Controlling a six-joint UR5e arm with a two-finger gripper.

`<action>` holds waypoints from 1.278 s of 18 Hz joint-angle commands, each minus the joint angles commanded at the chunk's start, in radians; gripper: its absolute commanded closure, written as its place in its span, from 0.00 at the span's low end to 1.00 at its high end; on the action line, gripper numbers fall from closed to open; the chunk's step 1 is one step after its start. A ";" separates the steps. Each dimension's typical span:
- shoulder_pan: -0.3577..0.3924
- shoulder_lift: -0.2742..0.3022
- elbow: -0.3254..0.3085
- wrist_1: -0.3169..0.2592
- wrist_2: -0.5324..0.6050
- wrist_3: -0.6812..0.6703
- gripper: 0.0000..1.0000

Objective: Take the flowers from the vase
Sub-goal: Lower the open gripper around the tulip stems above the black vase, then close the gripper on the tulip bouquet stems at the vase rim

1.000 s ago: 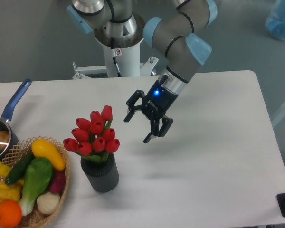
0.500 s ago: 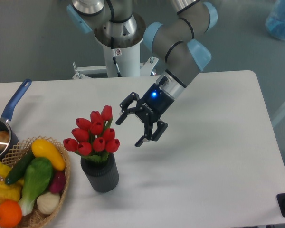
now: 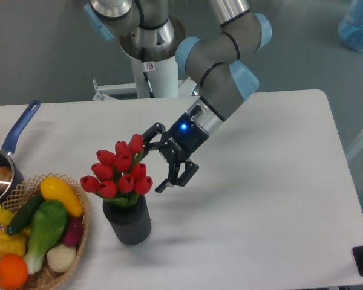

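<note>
Gripper (image 3: pixel 156 159) hangs w/ both fingers spread wide apart, nothing between them — upper finger near the top-right tulip bud, lower finger just beside the rightmost bud, lower down. Cannot tell if either tip is touching petals yet; looks v. close. Wrist and blue status light sit up-right of it, arm running back toward the base.

Risks, as I read it: coming in at bud height means the fingers could squeeze the heads rather than the stems, so petals crush or the grip slips off. A sideways push could also tip the vase (image 3: pixel 128 219), since it's small and top-heavy w/ the bunch in. If the stems fit tightly, a lift may drag the vase up too.

The tulips (image 3: pixel 120 170) — red buds, green stems — stand upright in the dark ribbed vase, immediately left of the gripper, vase below-left of it. Wicker basket of vegetables (image 3: pixel 38 232) sits left of the vase, blue-handled pan (image 3: pixel 8 160) at far left edge of the white table (image 3: pixel 272 199).
</note>
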 joint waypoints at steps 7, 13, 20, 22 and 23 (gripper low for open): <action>-0.005 -0.023 -0.002 0.023 -0.048 0.009 0.00; -0.025 -0.044 0.006 0.052 -0.049 0.009 0.00; -0.043 -0.063 0.017 0.061 -0.074 0.008 0.00; -0.043 -0.064 0.017 0.061 -0.090 0.008 0.00; -0.045 -0.064 0.017 0.061 -0.092 0.008 0.00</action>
